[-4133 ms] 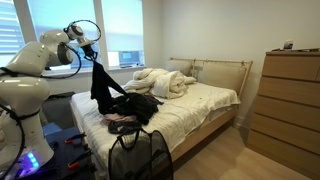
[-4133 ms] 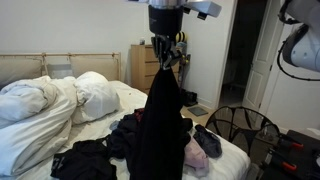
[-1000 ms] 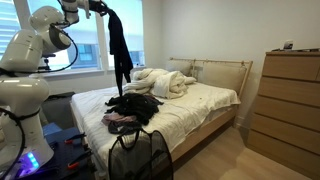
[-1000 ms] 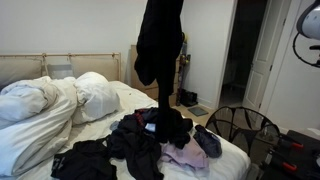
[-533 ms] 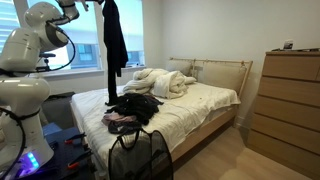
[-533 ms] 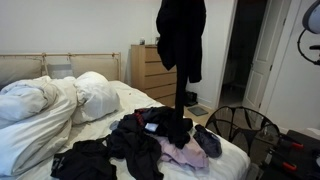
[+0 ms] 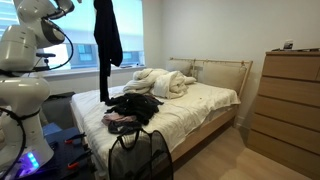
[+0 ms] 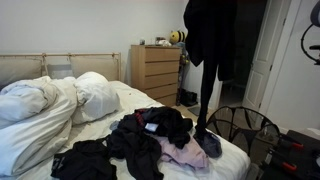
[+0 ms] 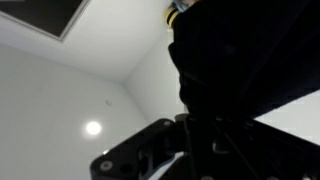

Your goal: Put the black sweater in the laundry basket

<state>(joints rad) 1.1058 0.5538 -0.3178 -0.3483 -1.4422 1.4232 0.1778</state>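
**A:** Where is the sweater [image 7: 106,40] in the exterior view with the window?

**B:** High above the bed [image 7: 205,108], over its near edge. It hangs long from the top of the picture. One sleeve reaches down beside the pile of clothes [image 7: 132,108] on the bed; I cannot tell if it touches. The basket [image 7: 138,155] stands on the floor just beside the bed, well below the sweater. The claw is cut off above the frame.

**A:** And in the exterior view with the dresser [image 8: 158,70]?

**B:** The sweater [image 8: 210,40] hangs over the bed. One sleeve dangles between the pile [image 8: 150,140] and the basket's rim [image 8: 242,108]. No part of it is inside the basket.

**A:** What about the wrist view?

**B:** The claw [image 9: 188,120] is pinched tight on a bunch of the sweater [image 9: 240,60], with the ceiling [image 9: 60,85] behind it.
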